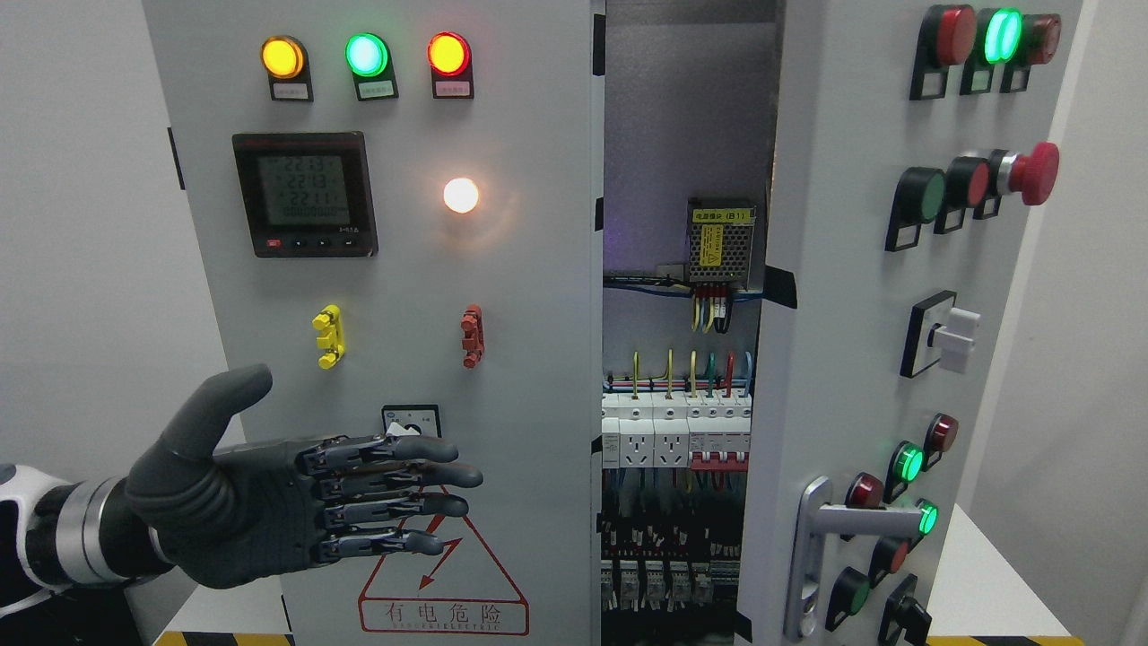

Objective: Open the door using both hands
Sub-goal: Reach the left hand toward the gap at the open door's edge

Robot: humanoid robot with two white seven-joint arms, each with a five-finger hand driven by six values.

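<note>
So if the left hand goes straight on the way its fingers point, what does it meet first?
The left hand points to the right, across the closed left door. Going straight on, it would probably reach that door's right edge, then the gap with breakers, though depth is unclear.

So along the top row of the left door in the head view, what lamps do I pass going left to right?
Yellow lamp → green lamp → red lamp, all lit, on the left door. Below them, meter display → white lamp.
</note>
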